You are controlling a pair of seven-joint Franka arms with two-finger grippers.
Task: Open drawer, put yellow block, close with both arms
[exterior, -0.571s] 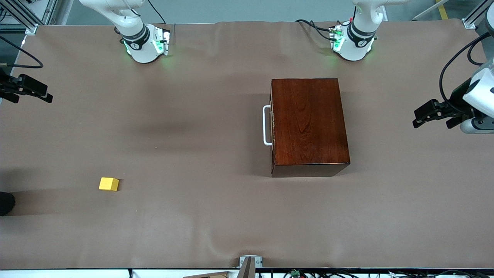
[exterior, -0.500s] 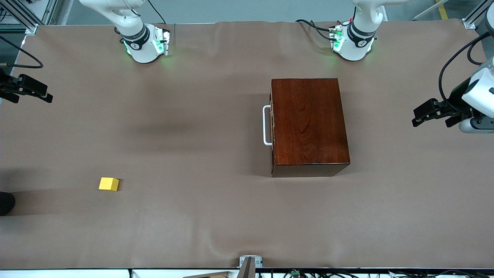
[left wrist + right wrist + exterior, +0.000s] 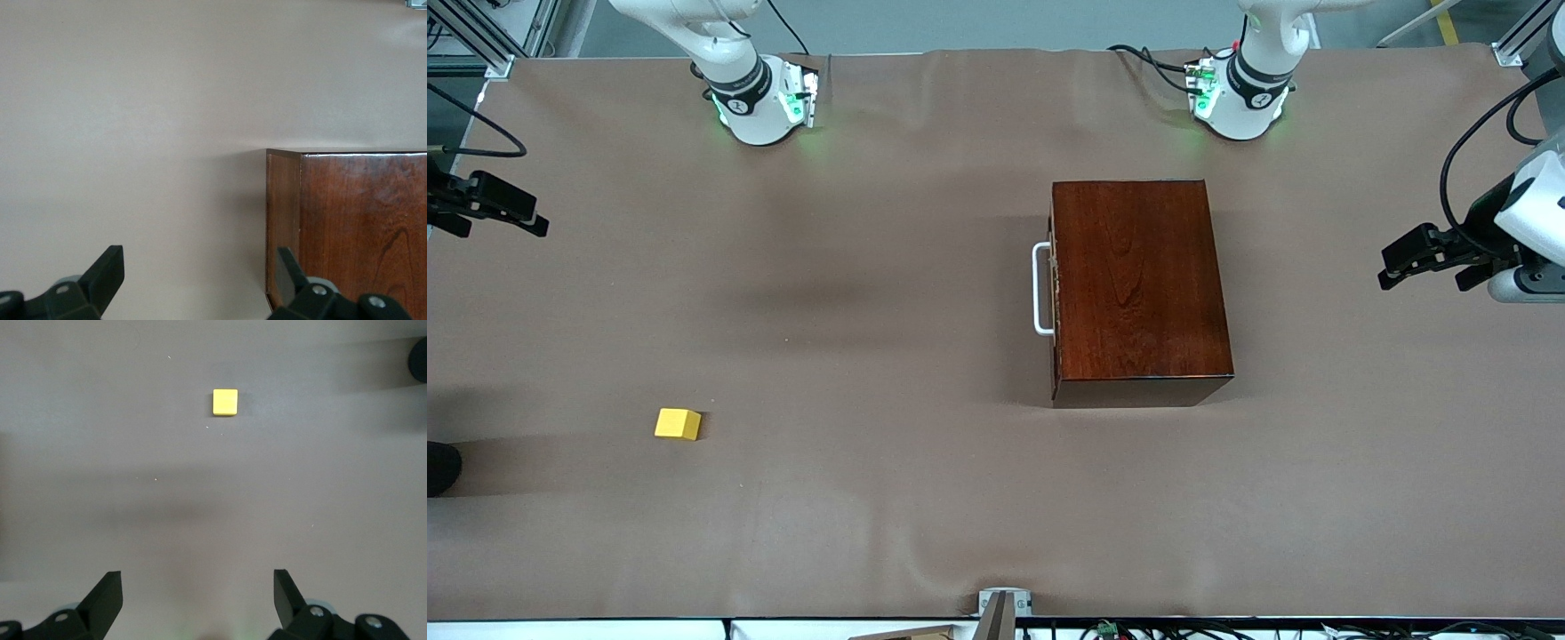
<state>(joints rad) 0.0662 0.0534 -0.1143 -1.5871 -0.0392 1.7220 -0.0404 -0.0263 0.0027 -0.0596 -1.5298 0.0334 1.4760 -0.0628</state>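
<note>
Nearest the front camera, at about eight o'clock on the table, we had the yellow block (image 3: 678, 424) sitting alone on the brown cloth toward the right arm's end, untouched and well apart from everything else. Farther from the camera, near three o'clock of the table's middle, stood the dark wooden box (image 3: 1141, 292), its drawer (image 3: 1055, 289) fully pushed in, the white handle (image 3: 1040, 289) facing nine o'clock toward the block's end of the table.

We held the left gripper (image 3: 1421, 257) up over the cloth at the left arm's end, at about three o'clock from the box. Its jaws stood wide apart and empty, and in the left wrist view a corner of the box showed just past one fingertip (image 3: 288, 267). We kept the right gripper (image 3: 489, 206) over the table's edge at the right arm's end, jaws likewise spread wide with nothing between them; its wrist view looked down on the block with bare cloth between.

We judged the task barely begun: the opening step was in hand, nothing yet grasped. The next move called for one gripper to reach the handle, close on it, and pull straight toward nine o'clock, while the other steadied the box or went for the block.
</note>
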